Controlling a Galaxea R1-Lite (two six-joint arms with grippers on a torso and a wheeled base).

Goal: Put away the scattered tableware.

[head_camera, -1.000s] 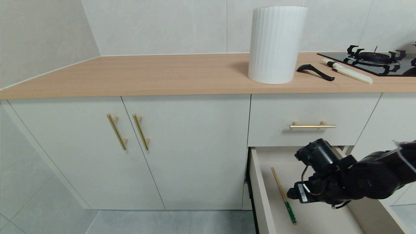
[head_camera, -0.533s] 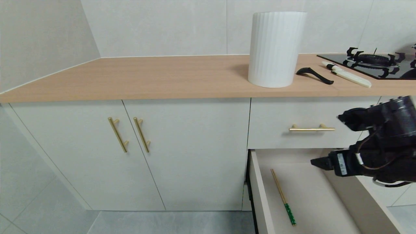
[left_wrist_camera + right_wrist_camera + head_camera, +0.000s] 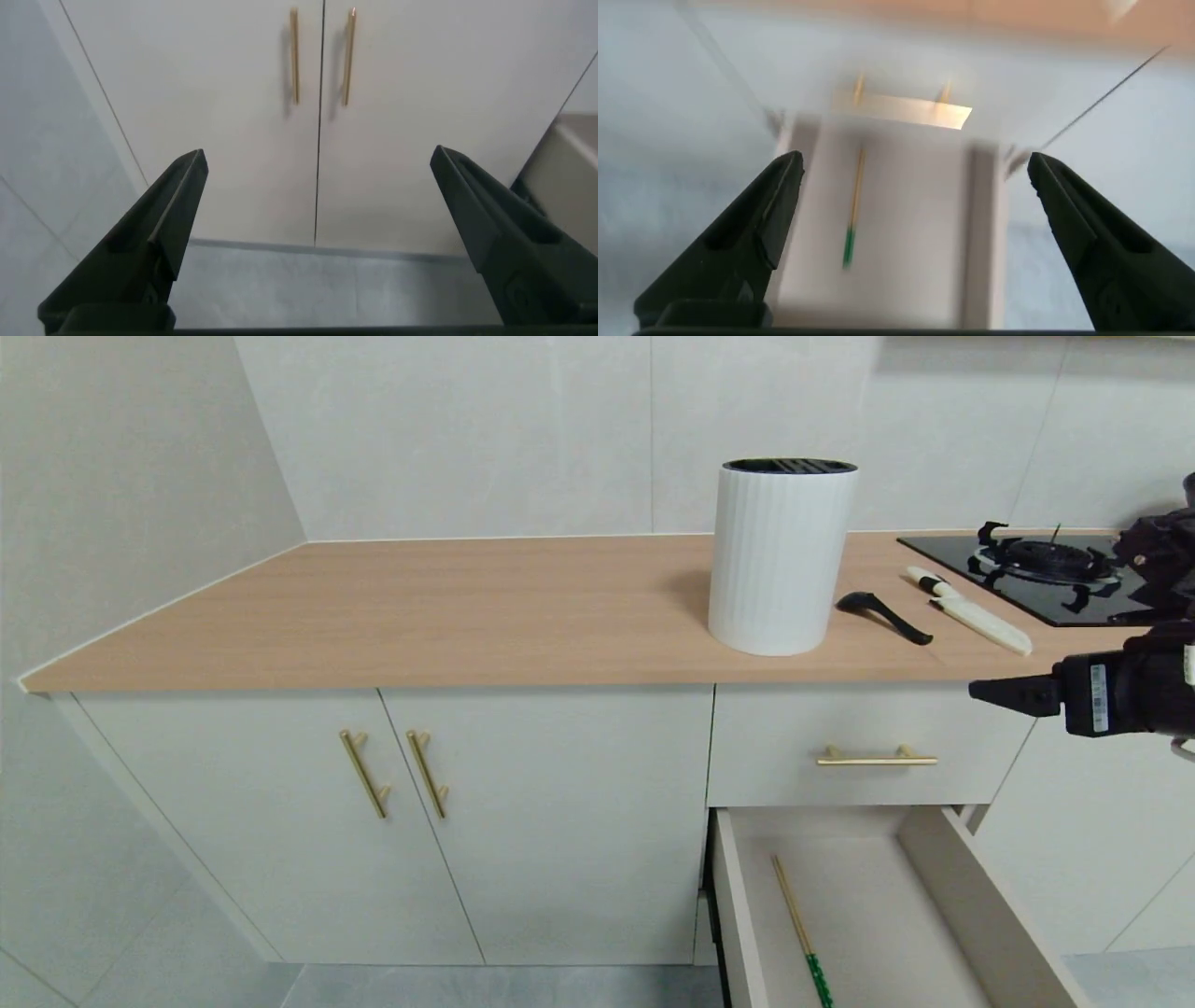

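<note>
The right claw (image 3: 912,161) is hanging at the right edge of the head frame, level with the table (image 3: 467,607) front, its jaws spread wide and holding nothing. The left claw (image 3: 318,154) is also gaping wide and empty, facing the cupboard doors (image 3: 234,140).

A pair of chopsticks (image 3: 795,922) is lying in the open drawer (image 3: 971,915) at the lower right of the head frame. Two pieces are waiting on the table at the upper right: a black spoon (image 3: 882,614) just beside the white ribbed holder (image 3: 780,560), and a pale knife (image 3: 971,613) between the spoon and the stove (image 3: 1036,569).

Both are looking light and stiff, and both are lying low on the table, so a pinch from above is probably calling for care. The spoon's slim curved handle is likely offering the better hold at its middle. The knife is best taken by the end with the dark band, which appears to be the handle; its smooth blade may be slippery.
</note>
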